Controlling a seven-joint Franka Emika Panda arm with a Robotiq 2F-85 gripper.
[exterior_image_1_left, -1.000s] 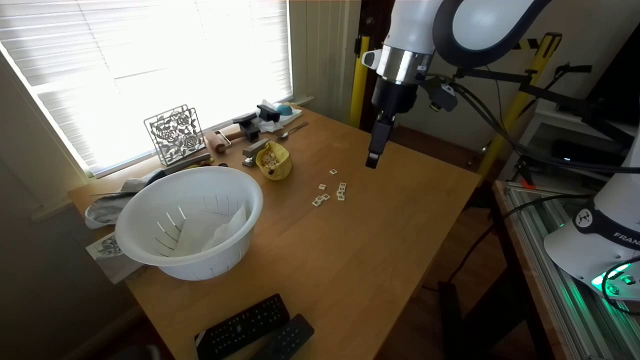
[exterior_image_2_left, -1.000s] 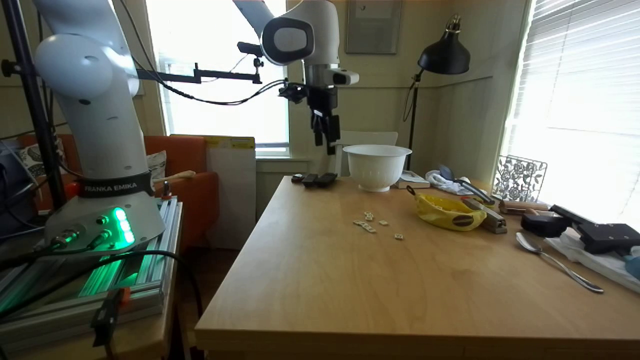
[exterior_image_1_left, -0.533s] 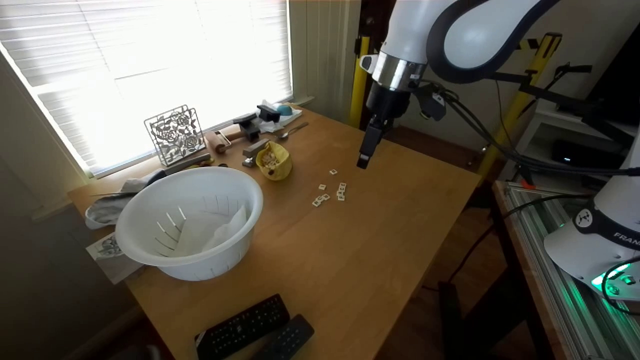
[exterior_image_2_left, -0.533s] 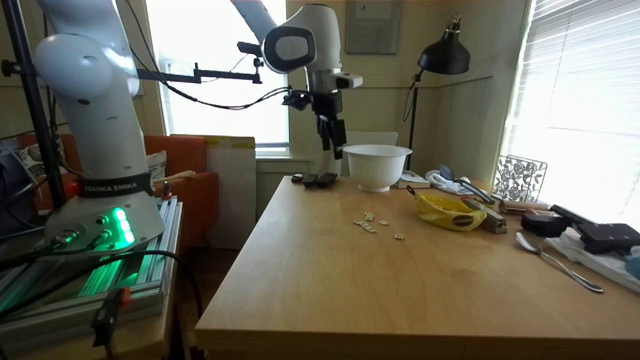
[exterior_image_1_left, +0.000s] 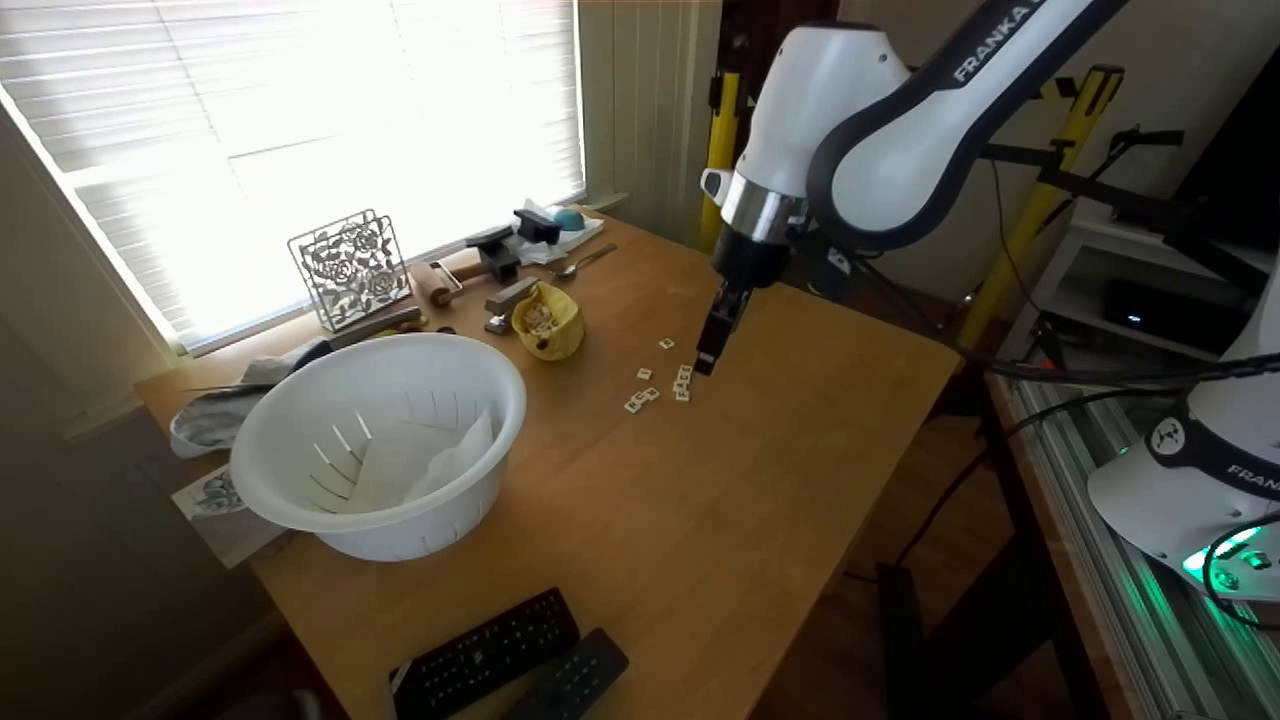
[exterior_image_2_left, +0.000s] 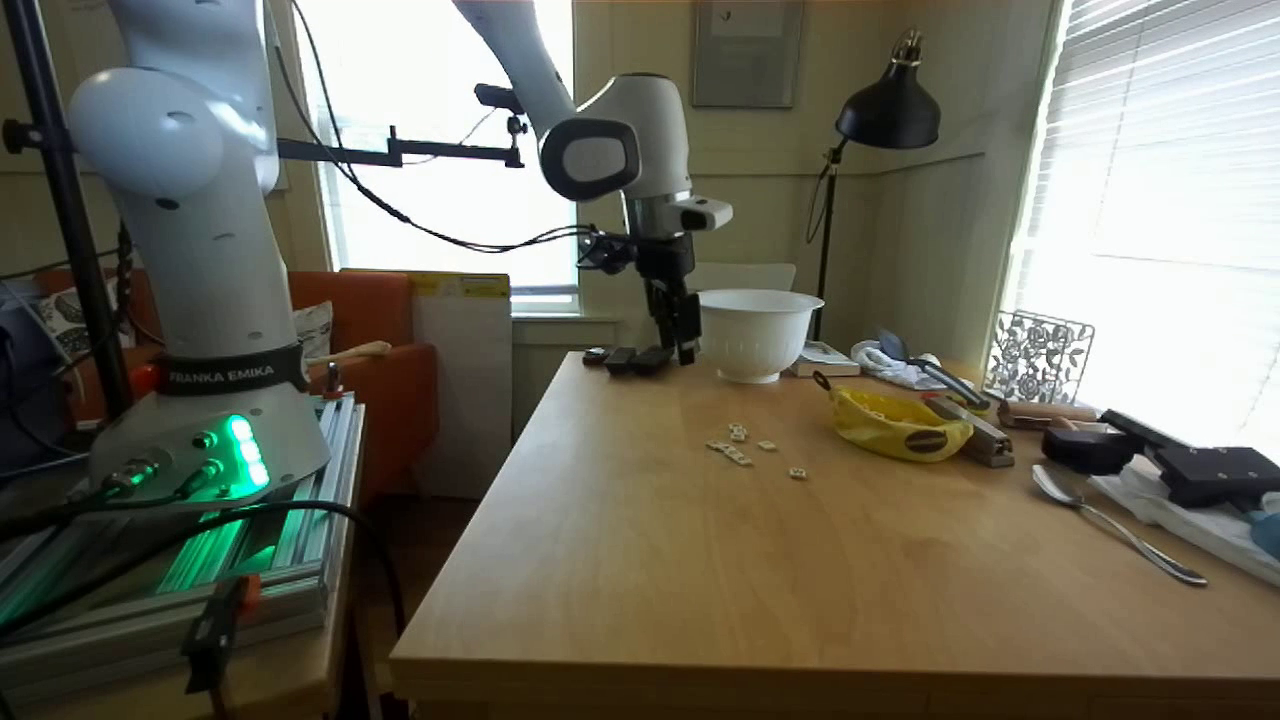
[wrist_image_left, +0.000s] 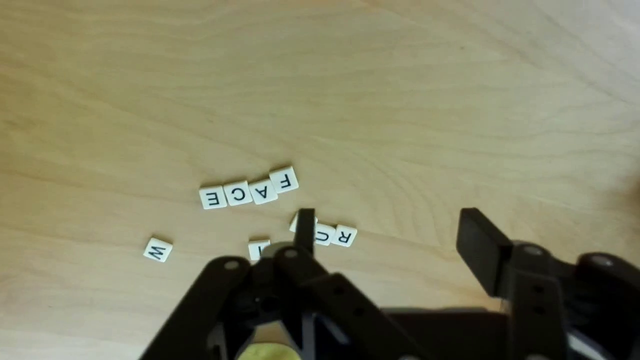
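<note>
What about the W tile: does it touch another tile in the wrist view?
No: the W tile lies by itself, with the table showing on every side of it.

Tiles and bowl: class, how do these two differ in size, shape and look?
The tiles are small; the bowl is far larger. The tiles are flat; the bowl is deep. The tiles are lettered; the bowl is slotted. Both look white and rest on the table.

In an exterior view, your table (exterior_image_1_left: 700, 520) bears letter tiles (exterior_image_1_left: 645, 374), a bowl (exterior_image_1_left: 425, 525) at their nine o'clock, remotes (exterior_image_1_left: 490, 645) at seven.
</note>
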